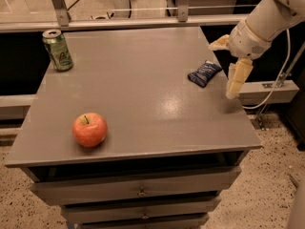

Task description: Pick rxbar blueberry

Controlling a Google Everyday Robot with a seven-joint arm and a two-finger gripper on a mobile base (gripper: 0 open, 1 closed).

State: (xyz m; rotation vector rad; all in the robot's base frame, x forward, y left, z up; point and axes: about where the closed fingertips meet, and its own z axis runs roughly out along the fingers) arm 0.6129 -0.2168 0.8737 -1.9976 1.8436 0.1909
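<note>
The gripper (236, 75) hangs above the table's (143, 94) edge, holding nothing; it is open. The rxbar blueberry (205, 73) lies flat just beside it, toward the table's middle. This looks like the approach step. Next it must centre over the bar and descend. The apple (89, 129) and green can (57, 50) sit well beyond.

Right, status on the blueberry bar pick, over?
The gripper hangs over the table's right edge, beside the rxbar blueberry, not touching. Wrapper lies flat. Nothing between them.
</note>
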